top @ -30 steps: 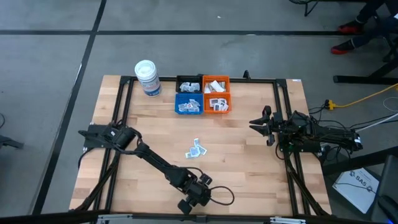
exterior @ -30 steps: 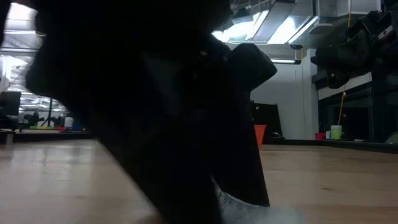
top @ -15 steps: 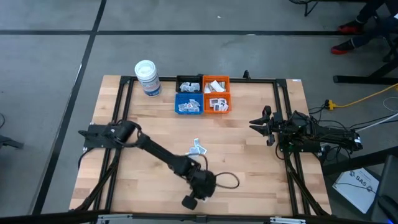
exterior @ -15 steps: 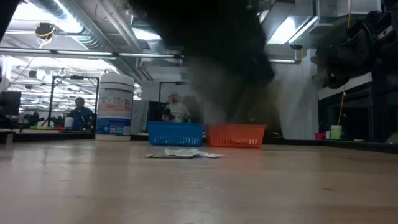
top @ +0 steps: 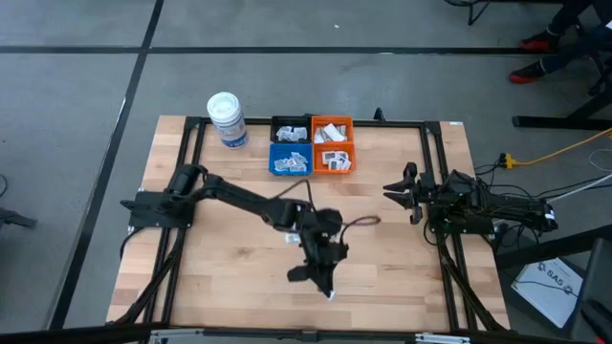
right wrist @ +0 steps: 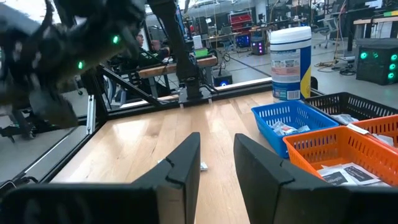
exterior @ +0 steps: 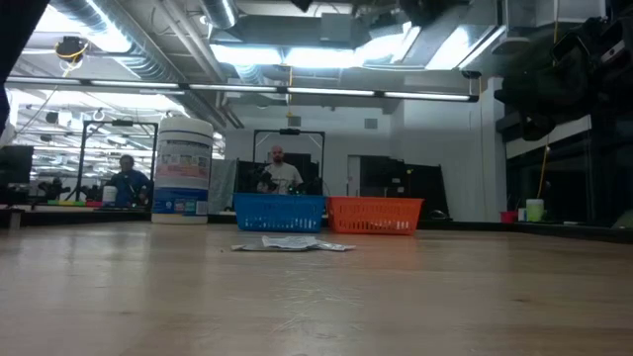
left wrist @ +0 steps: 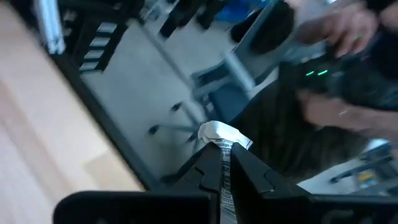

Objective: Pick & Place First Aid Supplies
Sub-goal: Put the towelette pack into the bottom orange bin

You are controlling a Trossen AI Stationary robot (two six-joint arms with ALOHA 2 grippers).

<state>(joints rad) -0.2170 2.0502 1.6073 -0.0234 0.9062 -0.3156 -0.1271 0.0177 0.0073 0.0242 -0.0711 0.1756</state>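
My left gripper (top: 323,285) hovers over the table's near middle, shut on a small white sachet (left wrist: 221,134); in the high view the sachet shows as a white speck (top: 331,295) at the fingertips. A few more first aid supplies (exterior: 292,243) lie flat on the wood at mid-table; in the high view the left arm covers them. Sachets also fill the blue bin (top: 290,161) and the orange bins (top: 333,158). My right gripper (top: 392,188) waits open at the right side, nothing between its fingers (right wrist: 186,165). My left gripper pinches the sachet between its two fingertips (left wrist: 208,163). The sachet's crumpled white end (left wrist: 224,132) sticks out past the tips. The fingers point toward the table's near edge, tipped slightly down. The sachet is lifted clear of the table.
Four small bins stand together at the far middle, the black one (top: 290,129) behind the blue. A white tub (top: 227,119) stands at the far left. Black frame rails (top: 186,162) run along both sides. People sit beyond the far edge (exterior: 282,170).
My left gripper has risen from the wood at the near edge and swung toward the table's right and far side, its wrist rolling. The dark hand that filled the low view has lifted out of it, uncovering the bins and the loose sachets.
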